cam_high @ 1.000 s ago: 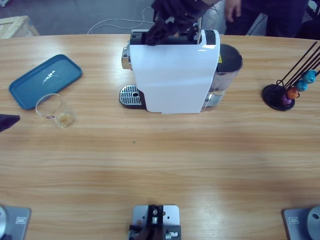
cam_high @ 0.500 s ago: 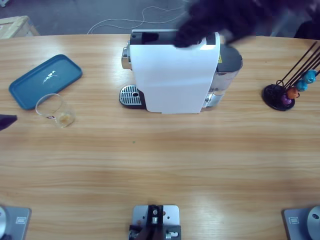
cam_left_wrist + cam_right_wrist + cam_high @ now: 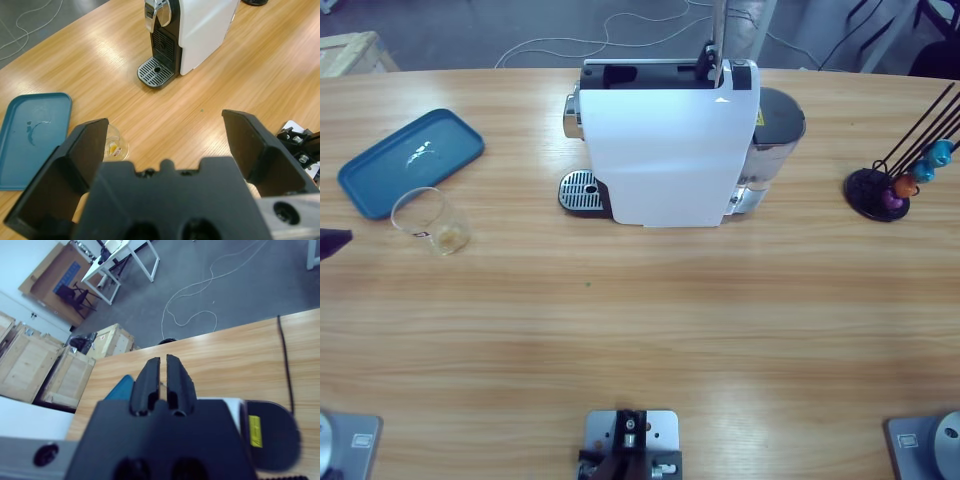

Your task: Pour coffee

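The left pincer (image 3: 165, 150) is released, its two black jaws spread wide with nothing between them. It is raised above the long wooden worktop (image 3: 650, 330) and tilted downward toward it. In the high view only a dark tip of this pincer (image 3: 332, 241) shows at the left edge.

Just beyond the left jaw in the left wrist view stands the clear drinking glass (image 3: 116, 145), upright on the worktop. A small yellow-and-white mark shows at the bottom of this glass (image 3: 428, 221). The glass stands just beside the near corner of the flat blue plastic tray (image 3: 410, 162).

The white capsule coffee machine (image 3: 665, 145) stands at the far middle of the worktop, its round metal drip grate (image 3: 580, 190) facing the tray side. A black wire capsule rack (image 3: 895, 180) with coloured capsules stands near the right edge.

The right pincer (image 3: 160, 377) is clenched, jaws pressed together on nothing. It is held high above the coffee machine (image 3: 235, 405), aimed over the worktop's far edge toward the floor.
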### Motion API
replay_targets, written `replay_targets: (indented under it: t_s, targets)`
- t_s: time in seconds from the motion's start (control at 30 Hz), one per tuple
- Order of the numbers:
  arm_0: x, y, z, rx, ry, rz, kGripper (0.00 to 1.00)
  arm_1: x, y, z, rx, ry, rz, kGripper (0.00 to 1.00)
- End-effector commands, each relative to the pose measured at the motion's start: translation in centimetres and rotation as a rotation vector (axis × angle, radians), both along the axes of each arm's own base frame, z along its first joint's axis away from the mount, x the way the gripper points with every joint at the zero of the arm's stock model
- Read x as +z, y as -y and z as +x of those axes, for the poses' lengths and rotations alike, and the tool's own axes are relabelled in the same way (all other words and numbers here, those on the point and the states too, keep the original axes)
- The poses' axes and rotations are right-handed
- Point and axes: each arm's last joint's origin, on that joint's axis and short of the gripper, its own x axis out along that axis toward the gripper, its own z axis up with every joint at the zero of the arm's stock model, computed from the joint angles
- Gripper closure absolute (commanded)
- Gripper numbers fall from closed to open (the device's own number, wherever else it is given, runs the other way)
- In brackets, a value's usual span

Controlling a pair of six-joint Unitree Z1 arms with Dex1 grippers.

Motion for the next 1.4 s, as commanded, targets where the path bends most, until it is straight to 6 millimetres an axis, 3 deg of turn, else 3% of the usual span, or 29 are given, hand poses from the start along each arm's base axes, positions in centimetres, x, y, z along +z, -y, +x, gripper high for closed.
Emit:
replay_targets:
  t_s: [0.03,0.2,0.33,0.7,0.83,1.0,1.4]
  targets:
    - [-0.8,-0.6,-0.8,-0.008,-0.027,0.009,0.023,-5.9,-5.7,2.6,0.072,-0.126,-0.059,1.000]
    - [-0.8,-0.7,-0.9,-0.010,-0.024,0.007,0.023,-5.7,-8.2,0.4,0.173,-0.096,-0.056,1.000]
    - [-0.9,-0.8,-1.0,-0.010,-0.027,0.006,0.023,-7.2,-11.3,-1.2,0.235,-0.105,-0.091,1.000]
    - [-1.3,-1.4,-1.7,-0.012,-0.044,0.027,0.023,-12.9,-14.2,-0.1,0.284,-0.194,-0.214,1.000]
    - [-1.5,-1.3,-1.6,-0.010,-0.053,0.033,0.023,-15.1,-14.7,0.4,0.299,-0.237,-0.276,1.000]
    - [-1.0,-1.2,-1.4,-0.012,-0.046,0.030,0.023,-19.7,-15.1,0.7,0.296,-0.325,-0.366,1.000]
    - [-0.9,-1.0,-1.2,0.006,-0.057,0.019,0.023,-24.1,-14.2,1.3,0.280,-0.487,-0.511,1.000]
